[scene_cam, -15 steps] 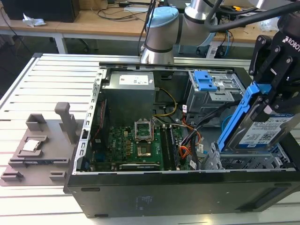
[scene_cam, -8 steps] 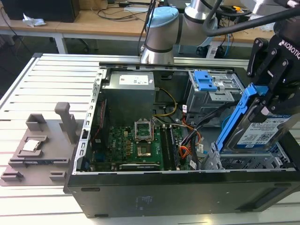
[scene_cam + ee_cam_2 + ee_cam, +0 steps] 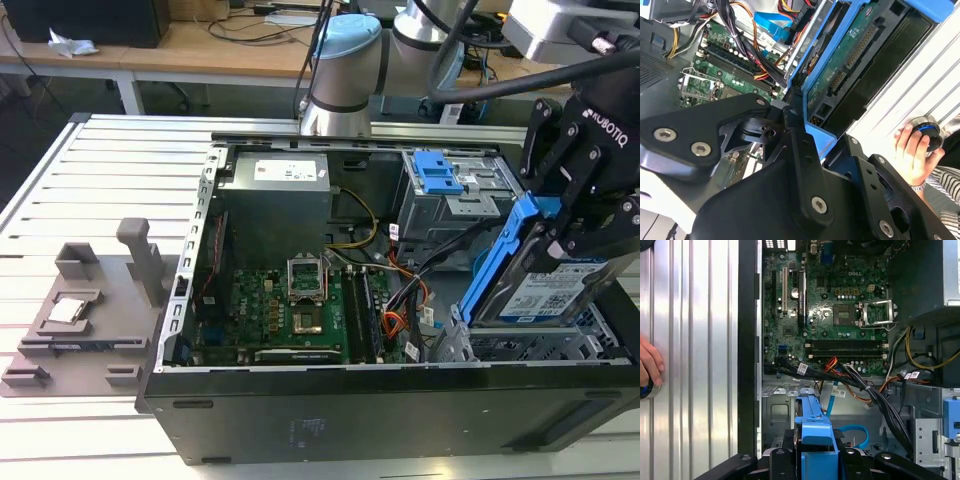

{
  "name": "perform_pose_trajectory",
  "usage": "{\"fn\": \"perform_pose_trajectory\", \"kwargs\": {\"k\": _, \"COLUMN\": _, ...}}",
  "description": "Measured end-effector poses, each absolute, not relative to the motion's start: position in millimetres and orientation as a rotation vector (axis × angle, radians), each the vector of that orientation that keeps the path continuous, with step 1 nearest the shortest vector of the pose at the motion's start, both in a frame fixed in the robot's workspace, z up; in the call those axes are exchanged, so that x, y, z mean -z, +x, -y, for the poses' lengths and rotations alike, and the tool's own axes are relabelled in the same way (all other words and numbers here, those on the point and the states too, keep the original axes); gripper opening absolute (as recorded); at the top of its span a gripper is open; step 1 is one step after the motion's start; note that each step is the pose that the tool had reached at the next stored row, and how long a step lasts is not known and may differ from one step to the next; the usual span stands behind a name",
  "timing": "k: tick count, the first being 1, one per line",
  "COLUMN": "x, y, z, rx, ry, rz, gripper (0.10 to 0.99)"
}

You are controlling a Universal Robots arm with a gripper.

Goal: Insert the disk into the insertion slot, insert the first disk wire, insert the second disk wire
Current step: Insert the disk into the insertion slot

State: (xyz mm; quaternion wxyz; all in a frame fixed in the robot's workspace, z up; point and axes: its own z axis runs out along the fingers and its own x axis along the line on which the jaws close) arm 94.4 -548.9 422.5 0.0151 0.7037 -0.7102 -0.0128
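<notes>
Exterior view: the pincer (image 3: 556,222) clamps the tilted disk (image 3: 538,292) at its top, over the insertion slot (image 3: 515,347).

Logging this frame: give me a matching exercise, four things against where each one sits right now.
1. the disk
2. the insertion slot
3. motherboard
4. grey fixture

A. on the table, outside the case, at the exterior view's left
B. held tilted in the gripper
C. green, in the middle of the case
D. silver cage just under the disk

Pairs: 1-B, 2-D, 3-C, 4-A
</notes>
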Motion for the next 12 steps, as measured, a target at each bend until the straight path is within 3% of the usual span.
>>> {"fn": "perform_pose_trajectory", "kwargs": {"k": 12, "x": -410, "y": 94, "z": 549, "rx": 0.04, "ry": 2.19, "rz": 2.21, "gripper": 0.369}}
